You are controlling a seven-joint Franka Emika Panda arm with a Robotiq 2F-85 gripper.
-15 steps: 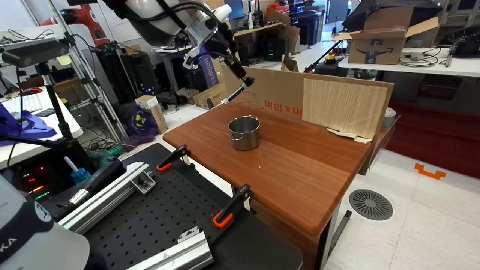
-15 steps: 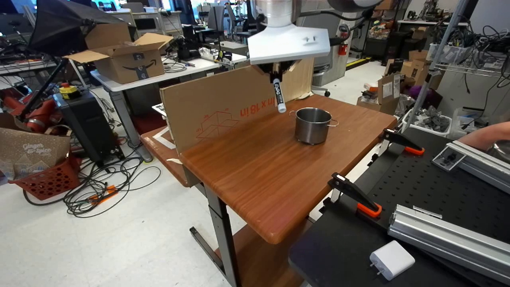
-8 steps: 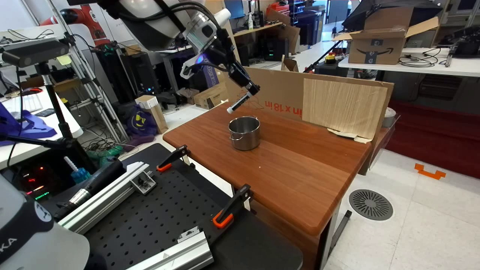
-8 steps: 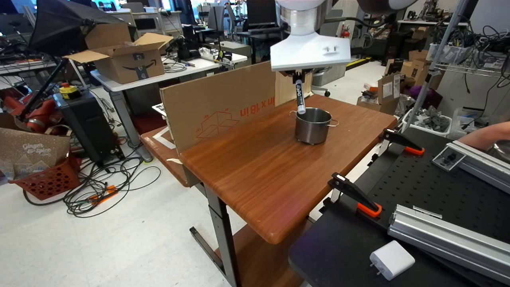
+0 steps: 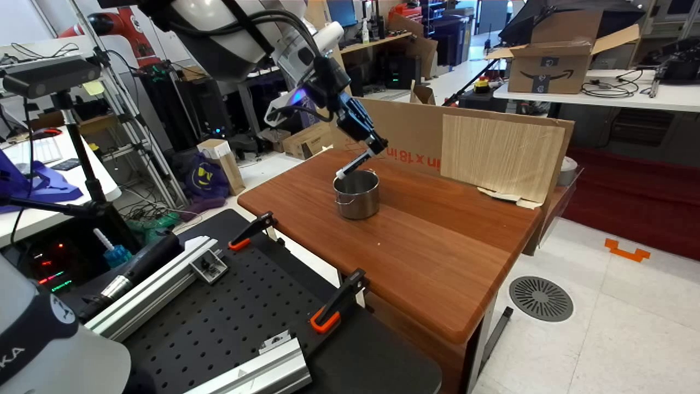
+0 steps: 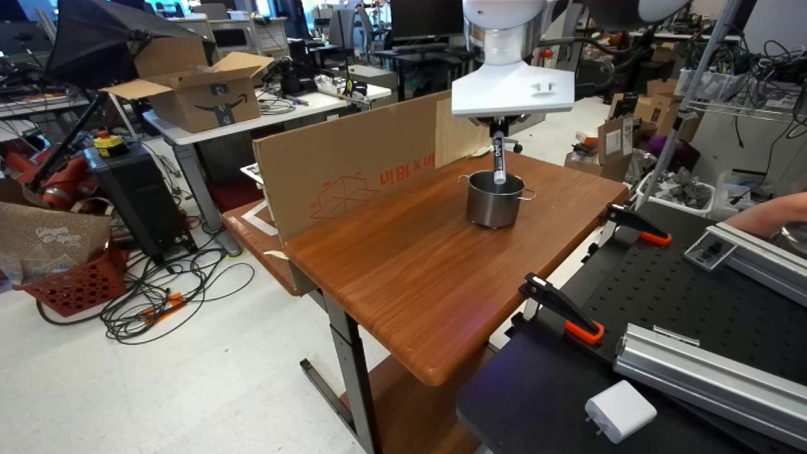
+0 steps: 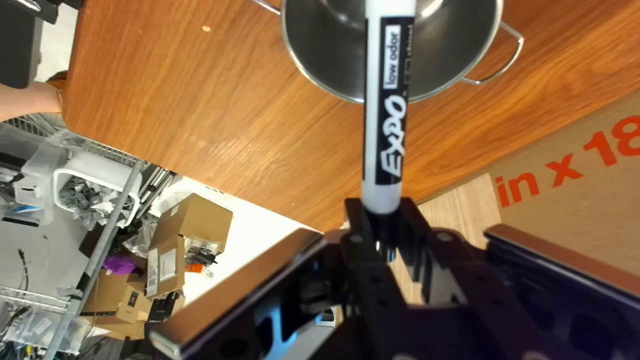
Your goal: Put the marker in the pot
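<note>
The claw (image 7: 382, 211) is nearly closed, its two fingers (image 7: 355, 217) pinching one end of the marker (image 7: 387, 115). Below the claw, the pot (image 7: 325, 55) stands on the table (image 7: 215, 125). In an exterior view the marker slants down from the claw, its white tip (image 5: 340, 174) crossing the line of the pot's rim; whether they touch cannot be told. In an exterior view the marker looks almost upright, and a white plug (image 6: 621, 411) lies well apart from the claw. Only the wrist view makes "low odor" readable on the marker.
</note>
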